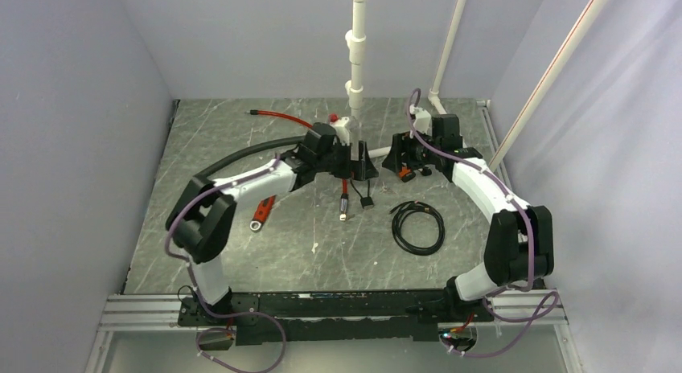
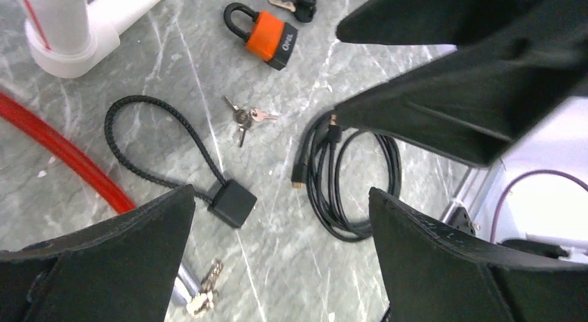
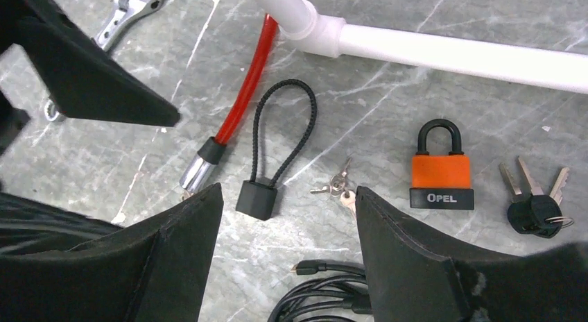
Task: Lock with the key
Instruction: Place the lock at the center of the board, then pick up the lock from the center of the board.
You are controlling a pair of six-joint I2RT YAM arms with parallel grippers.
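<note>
A: Left to right, what is showing?
B: The left jaws are standing wide apart, gripping nothing. The lock [image 2: 232, 202], black block on a cord loop, is lying on the counter [image 2: 173, 65] beneath them, beside a red cable [image 2: 62, 154]. The right jaws are hanging apart, also empty.

Top view high, looking down on whole table [image 1: 338, 260]; wrist views close, downward, both showing orange padlock [image 2: 272, 39].

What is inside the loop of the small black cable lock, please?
Only bare marble table shows inside the loop of the black cable lock; nothing is threaded through it. The loop is uncovered; only the spot beneath the lock's body is hidden.
</note>
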